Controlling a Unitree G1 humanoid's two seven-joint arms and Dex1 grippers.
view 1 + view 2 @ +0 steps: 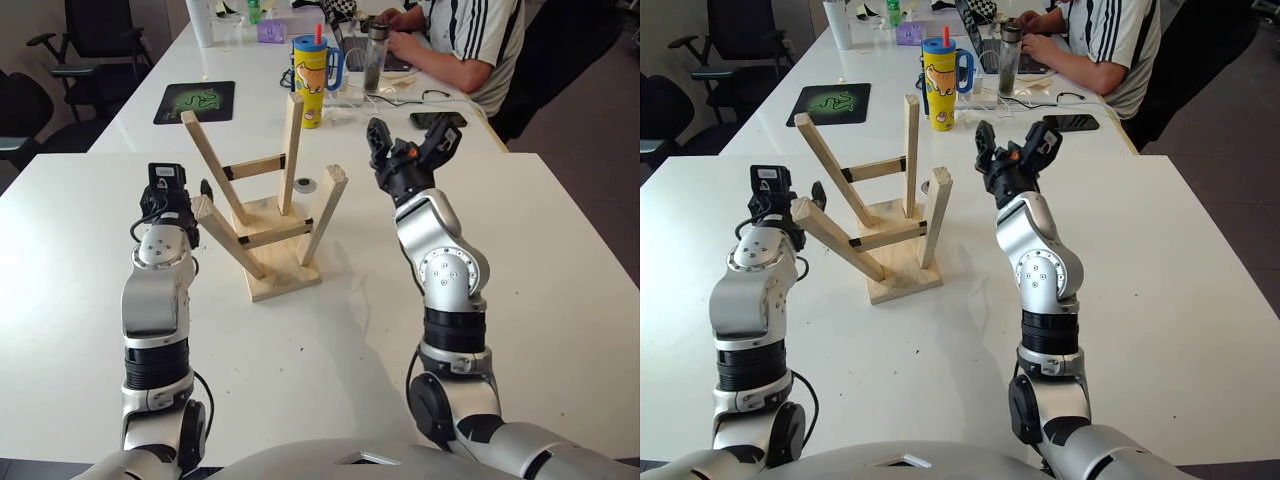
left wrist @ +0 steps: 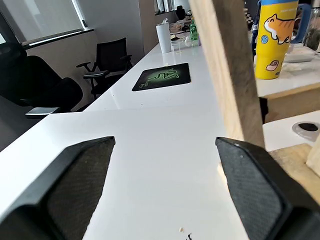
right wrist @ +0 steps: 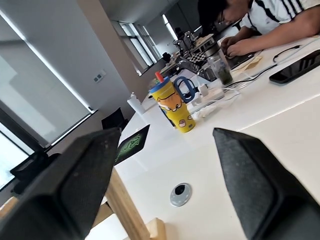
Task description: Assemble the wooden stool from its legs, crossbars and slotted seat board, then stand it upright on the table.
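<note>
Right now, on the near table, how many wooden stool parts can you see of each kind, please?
Legs: 4
Crossbars: 2
Seat board: 1
Total: 7

One wooden stool (image 1: 275,235): one seat board (image 1: 285,282), four legs (image 1: 293,150) and two crossbars (image 1: 254,168) in sight. Two claws, the left claw (image 2: 165,165) and the right claw (image 1: 410,142). Two counters, the near counter (image 1: 560,300) and the far counter (image 1: 140,125). On the far one: one yellow tumbler (image 1: 312,75), one dark mouse mat (image 1: 195,101), one phone (image 1: 437,119), one clear bottle (image 1: 376,55). One round grommet (image 1: 303,184) in the near one. Two black chairs (image 1: 95,35)
</note>
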